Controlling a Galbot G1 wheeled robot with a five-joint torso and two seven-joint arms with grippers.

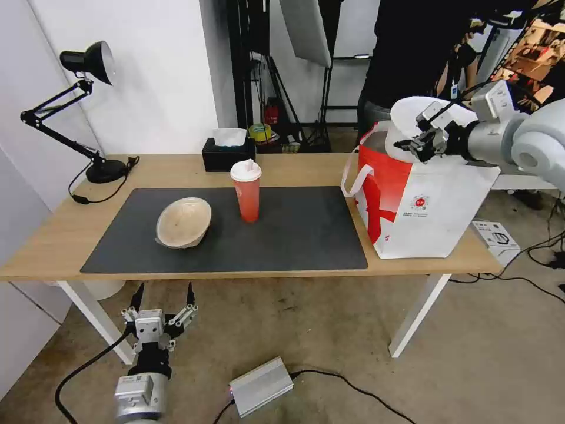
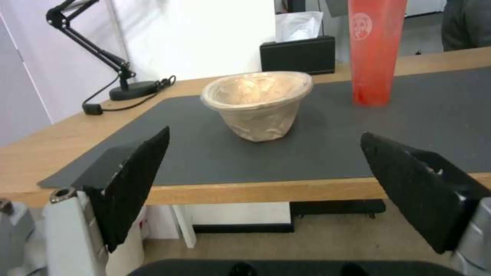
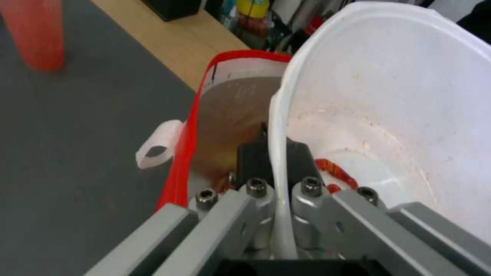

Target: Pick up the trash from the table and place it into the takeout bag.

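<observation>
Over takeout bag [image 1: 424,200] — right gripper [image 1: 425,136] clamps white bowl [image 1: 412,112].

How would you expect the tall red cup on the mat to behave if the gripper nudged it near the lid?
The red cup is tall on a narrow base, so it would probably tip. Its walls look thin and translucent, so likely light and squeezable.

Right hand [image 1: 425,141] raised, apparently clamped; left hand [image 1: 164,292] low, fingers spread
</observation>
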